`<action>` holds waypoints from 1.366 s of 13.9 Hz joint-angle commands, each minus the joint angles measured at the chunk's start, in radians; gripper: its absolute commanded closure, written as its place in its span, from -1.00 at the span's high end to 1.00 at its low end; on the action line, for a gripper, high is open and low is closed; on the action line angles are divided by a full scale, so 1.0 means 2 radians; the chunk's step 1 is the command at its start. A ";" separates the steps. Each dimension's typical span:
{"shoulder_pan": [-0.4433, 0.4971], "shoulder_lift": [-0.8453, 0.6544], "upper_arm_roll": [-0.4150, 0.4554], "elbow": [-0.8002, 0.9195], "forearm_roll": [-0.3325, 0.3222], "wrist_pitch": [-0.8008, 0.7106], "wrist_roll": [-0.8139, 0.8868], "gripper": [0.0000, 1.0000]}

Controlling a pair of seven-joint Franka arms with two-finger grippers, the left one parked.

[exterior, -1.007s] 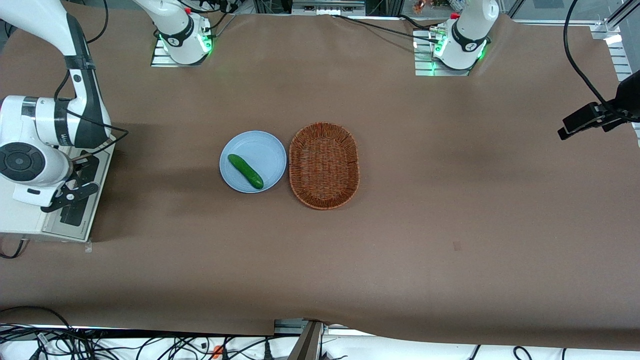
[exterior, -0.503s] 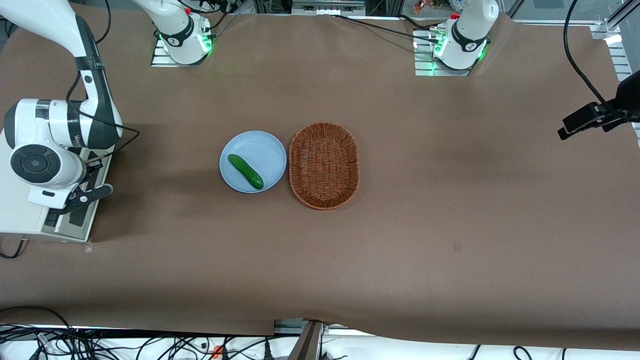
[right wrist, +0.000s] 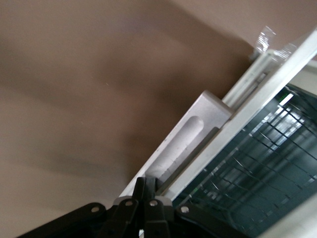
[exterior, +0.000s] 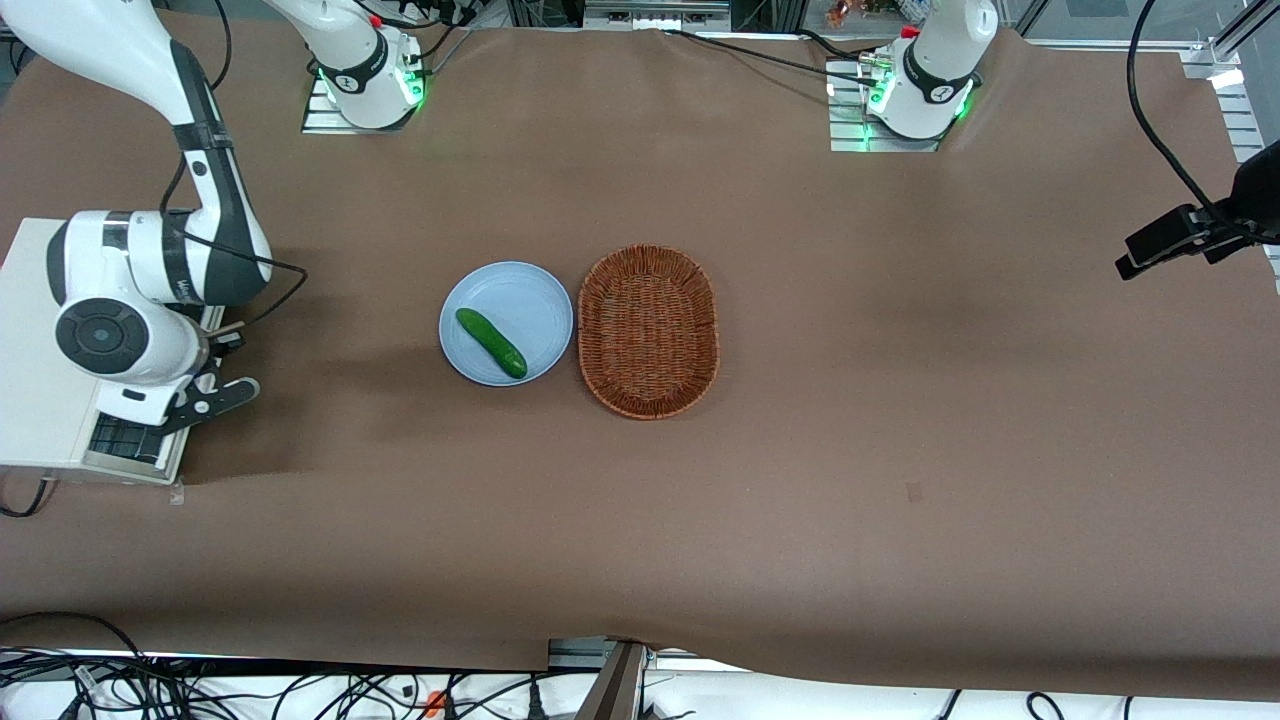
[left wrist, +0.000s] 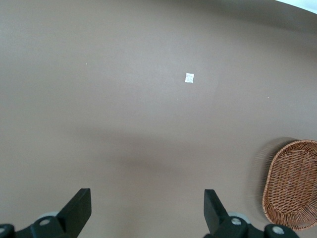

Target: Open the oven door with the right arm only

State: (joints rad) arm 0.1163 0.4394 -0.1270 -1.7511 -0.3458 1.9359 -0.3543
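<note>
The cream-white oven [exterior: 35,340] stands at the working arm's end of the table. The right arm [exterior: 150,270] reaches over it, with the gripper [exterior: 205,400] hanging just in front of the oven door [exterior: 125,445]. In the right wrist view the gripper [right wrist: 148,184] is shut, its fingertips [right wrist: 141,186] pressed together with nothing between them. They rest against the silver bar handle [right wrist: 188,144], beside the door's grey frame [right wrist: 257,101]. A wire rack shows through the dark glass [right wrist: 257,163]. The arm hides much of the door from the front.
A pale blue plate [exterior: 530,300] holding a green cucumber [exterior: 491,342] sits mid-table, with a wicker basket [exterior: 648,330] beside it toward the parked arm's end. The basket [left wrist: 292,183] also appears in the left wrist view. A black gripper overhangs the parked arm's end.
The right arm's wrist and gripper have drifted away from the oven body toward the middle of the table. More of the oven's cream top is uncovered.
</note>
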 commanded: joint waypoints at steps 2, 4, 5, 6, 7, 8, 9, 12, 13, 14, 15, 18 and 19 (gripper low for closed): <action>-0.010 0.040 -0.009 0.002 0.014 0.050 0.002 -1.00; -0.010 0.049 -0.009 0.004 0.024 0.054 0.002 -1.00; -0.011 0.053 -0.009 0.005 0.026 0.057 0.002 -1.00; -0.011 0.059 -0.009 0.006 0.034 0.066 0.002 -1.00; -0.011 0.066 -0.009 0.006 0.039 0.074 0.002 -1.00; -0.014 0.072 -0.009 0.006 0.040 0.081 0.002 -1.00; -0.014 0.076 -0.009 0.006 0.041 0.087 0.002 -1.00; -0.015 0.089 -0.009 0.007 0.068 0.101 0.001 -1.00; -0.015 0.093 -0.009 0.010 0.075 0.102 0.002 -1.00; -0.015 0.100 -0.009 0.014 0.084 0.101 0.006 -1.00; -0.015 0.105 -0.009 0.017 0.091 0.102 0.012 -1.00; -0.011 0.116 -0.009 0.027 0.109 0.100 0.056 -1.00; -0.006 0.117 -0.009 0.027 0.115 0.098 0.091 -1.00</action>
State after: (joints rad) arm 0.1075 0.6572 -0.1162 -1.7280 -0.1094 2.1413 -0.2478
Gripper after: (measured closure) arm 0.991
